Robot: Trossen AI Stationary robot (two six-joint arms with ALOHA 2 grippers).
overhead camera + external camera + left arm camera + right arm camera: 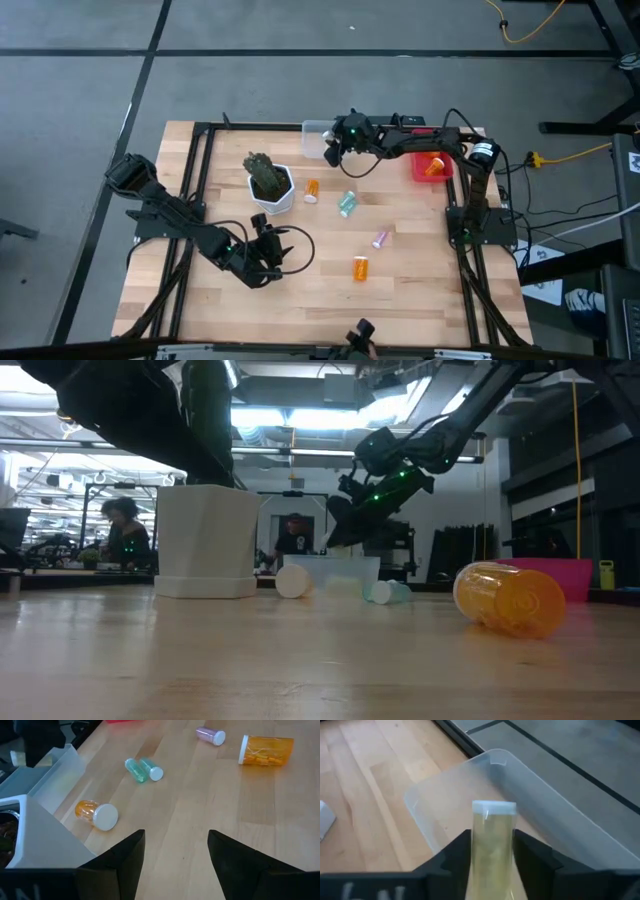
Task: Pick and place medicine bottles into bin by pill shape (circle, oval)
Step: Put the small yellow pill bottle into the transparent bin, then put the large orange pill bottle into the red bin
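My right gripper (pixel 330 152) hangs over the clear bin (pixel 316 138) at the table's far side, shut on a pale yellowish bottle (pixel 492 840) with a pale cap. My left gripper (pixel 266 228) is open and empty near the white pot (pixel 272 186). Lying on their sides on the table are a small orange bottle (pixel 312 190), two teal bottles (pixel 347 203), a pink bottle (pixel 380 238) and a larger orange bottle (pixel 360 267). Another orange bottle (pixel 434 167) lies in the red bin (pixel 420 172). My right gripper pinches the pale bottle's body (pixel 492 851) between its two fingers (pixel 532 855), below the cap (pixel 493 808). The bottle lies along the fingers, cap end sticking out past the fingertips. It is lifted clear, over the clear bin's open top (pixel 470 805).
The white hexagonal pot with a dark plant stands left of the table's centre, close to my left gripper. The clear bin and the red bin stand along the far edge. Bare wood lies at the near right. People show in the room behind, in the low view.
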